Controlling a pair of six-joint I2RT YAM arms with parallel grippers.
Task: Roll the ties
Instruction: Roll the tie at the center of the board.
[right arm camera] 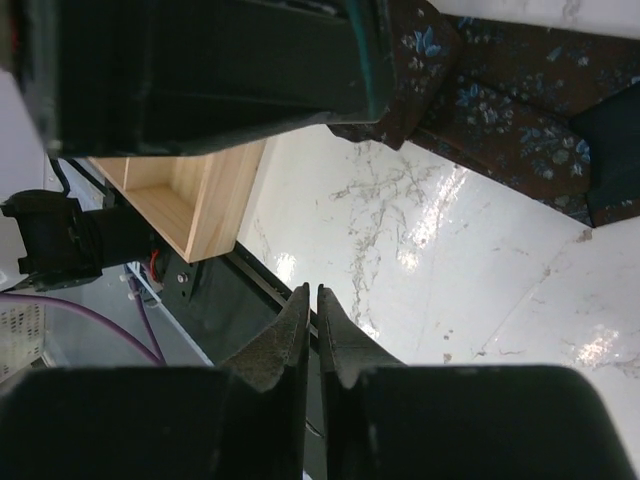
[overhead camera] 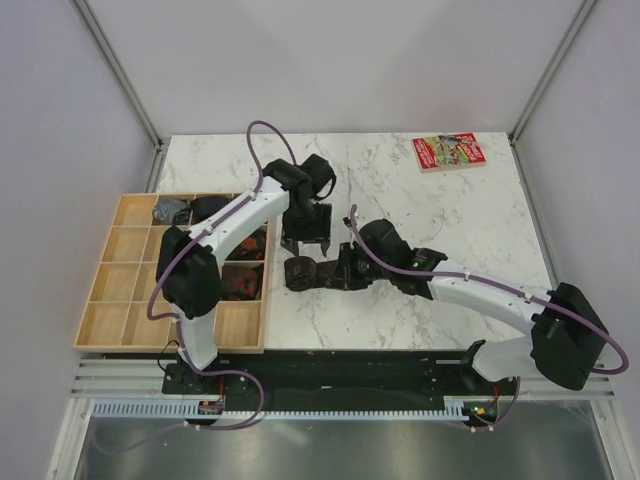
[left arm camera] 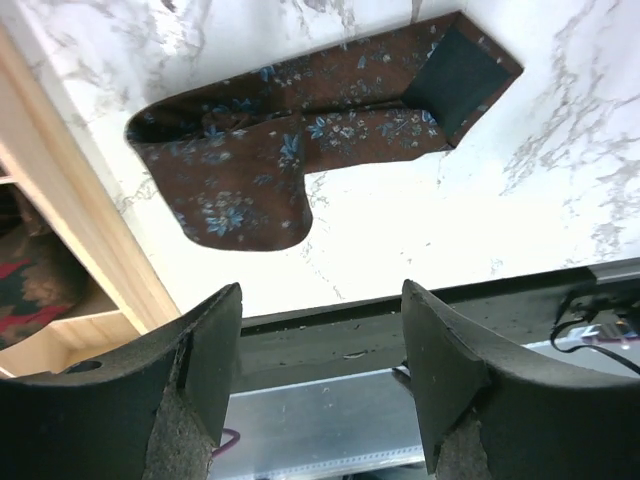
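Note:
A dark brown tie with a small blue flower pattern (left arm camera: 290, 150) lies folded on the marble table (left arm camera: 420, 230), one end doubled over and its dark lining showing. In the top view it is a dark bundle (overhead camera: 300, 273) near the wooden tray. My left gripper (left arm camera: 320, 290) is open and empty, and hangs just above and behind the tie (overhead camera: 305, 238). My right gripper (right arm camera: 312, 292) is shut on nothing. It hovers above the tie's right end (overhead camera: 338, 272). The tie also shows at the upper right of the right wrist view (right arm camera: 520, 110).
A wooden compartment tray (overhead camera: 115, 300) stands at the left with rolled dark bundles in some cells (overhead camera: 208, 206); its corner shows in the right wrist view (right arm camera: 200, 190). A red printed booklet (overhead camera: 448, 151) lies at the back right. The table's front edge and black rail (left arm camera: 330, 340) are close by.

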